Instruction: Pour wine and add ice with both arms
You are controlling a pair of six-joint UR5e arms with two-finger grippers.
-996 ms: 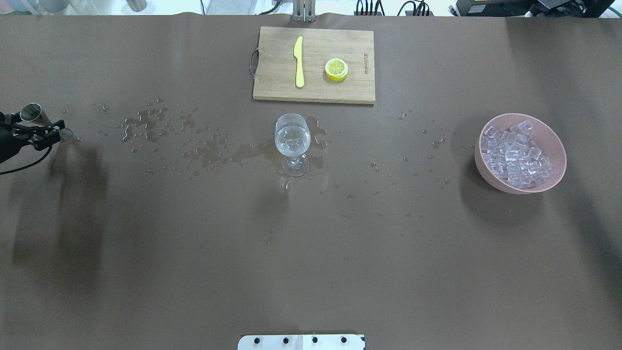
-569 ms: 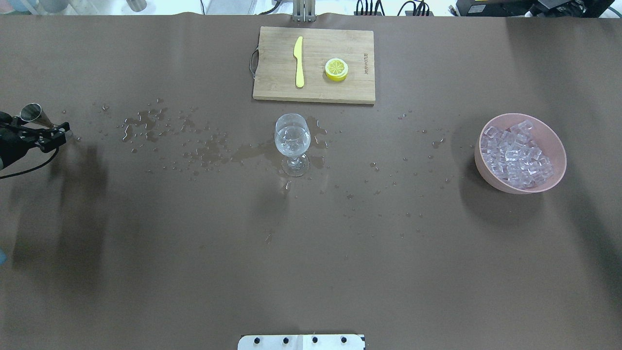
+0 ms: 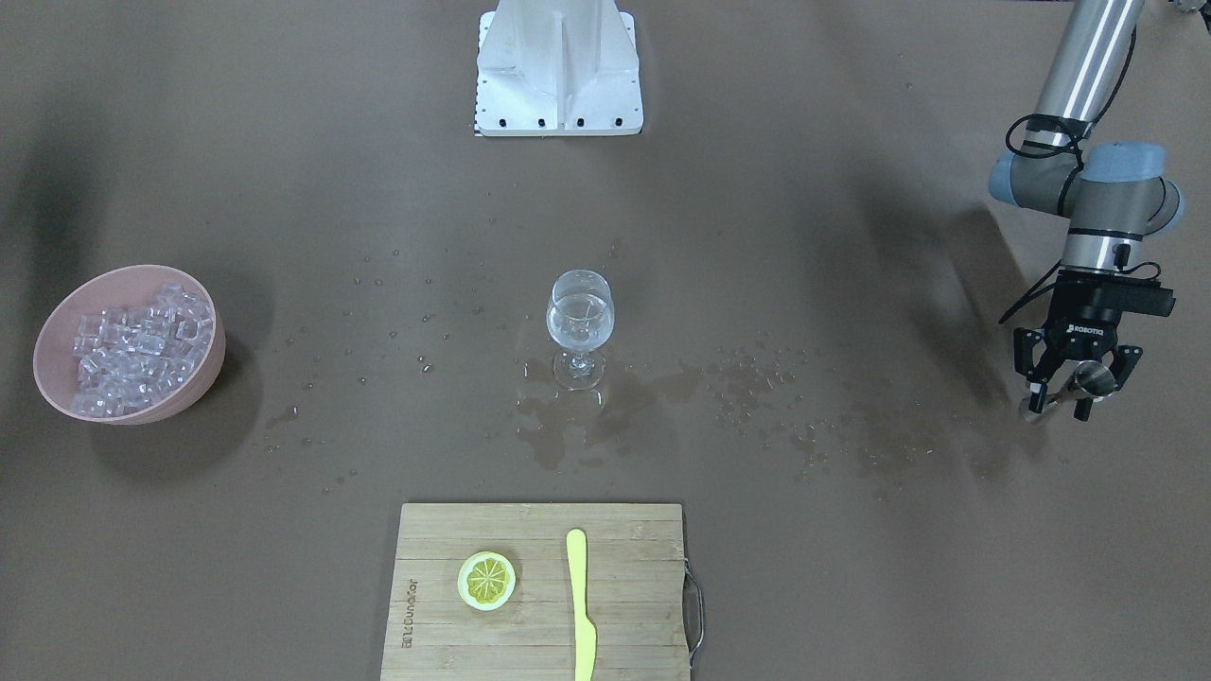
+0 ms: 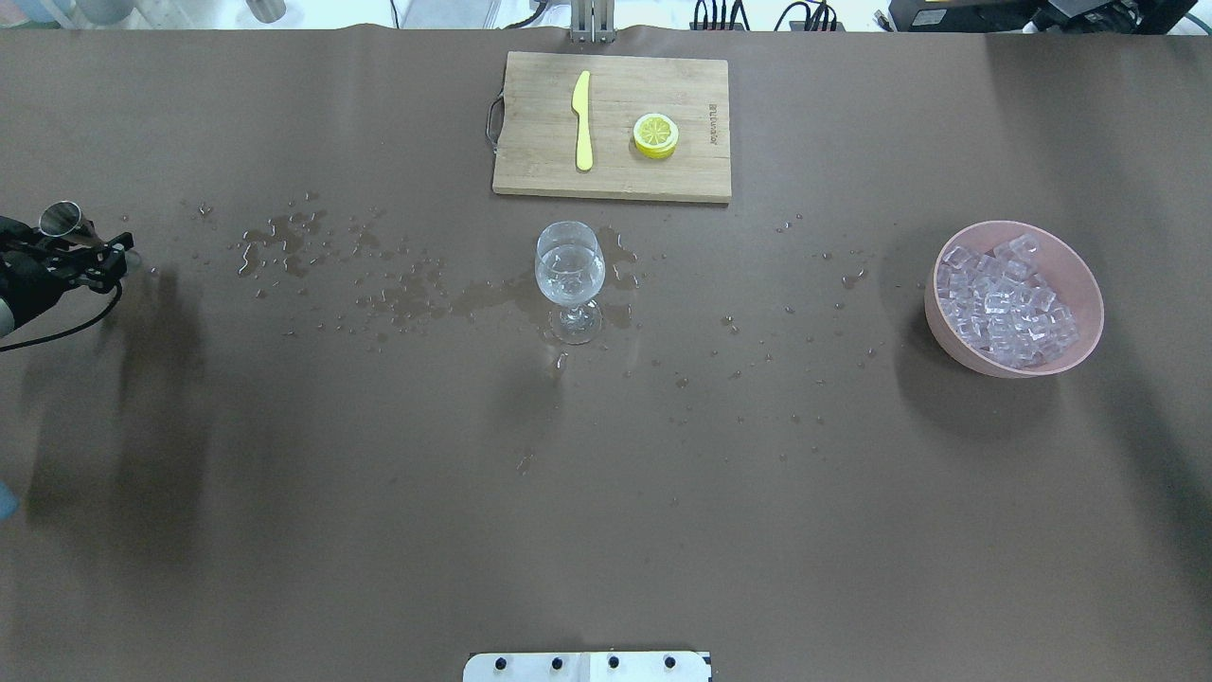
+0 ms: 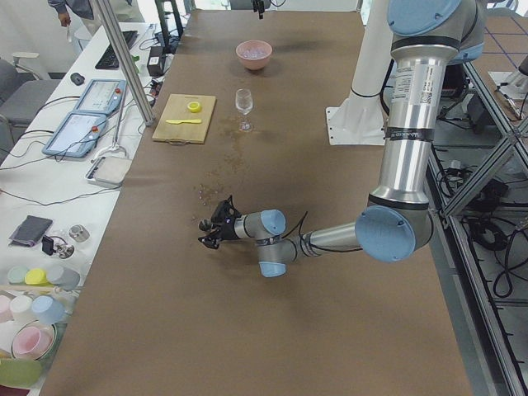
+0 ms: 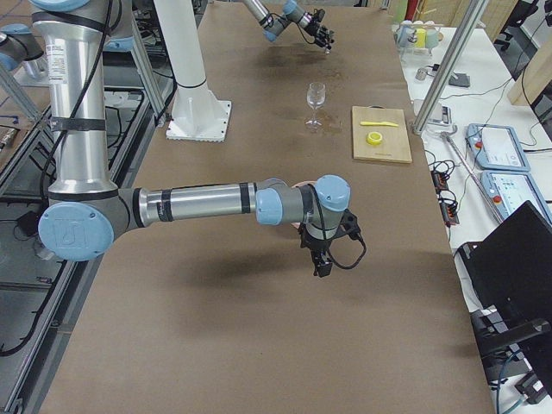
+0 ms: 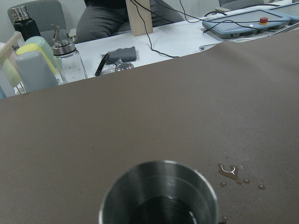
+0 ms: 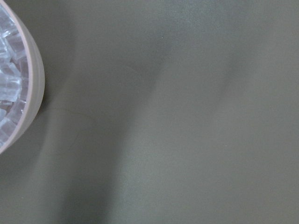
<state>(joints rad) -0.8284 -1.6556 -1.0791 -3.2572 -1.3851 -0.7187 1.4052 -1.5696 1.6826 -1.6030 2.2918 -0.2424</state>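
A stemmed wine glass (image 4: 569, 275) stands mid-table with a little clear wine in it, also in the front view (image 3: 579, 322). The ice (image 4: 1004, 298) fills a pink bowl (image 4: 1089, 284) at the right. My left gripper (image 4: 90, 256) is at the far left edge, closing on a small steel measuring cup (image 4: 62, 220). The front view shows the left gripper (image 3: 1079, 388) low over the table, and the left wrist view shows the cup's dark inside (image 7: 159, 196). My right gripper (image 6: 323, 259) shows in the exterior left and right views, beside the bowl. It is open.
A wooden cutting board (image 4: 530, 161) at the back holds a yellow knife (image 4: 582, 118) and a lemon slice (image 4: 655, 134). Spilled drops and puddles (image 4: 379, 284) run from the glass toward the left gripper. The white pedestal (image 3: 558, 66) stands at the robot's side.
The left gripper with the steel cup has shifted slightly near the table's left edge. The glass, bowl and board have not moved.
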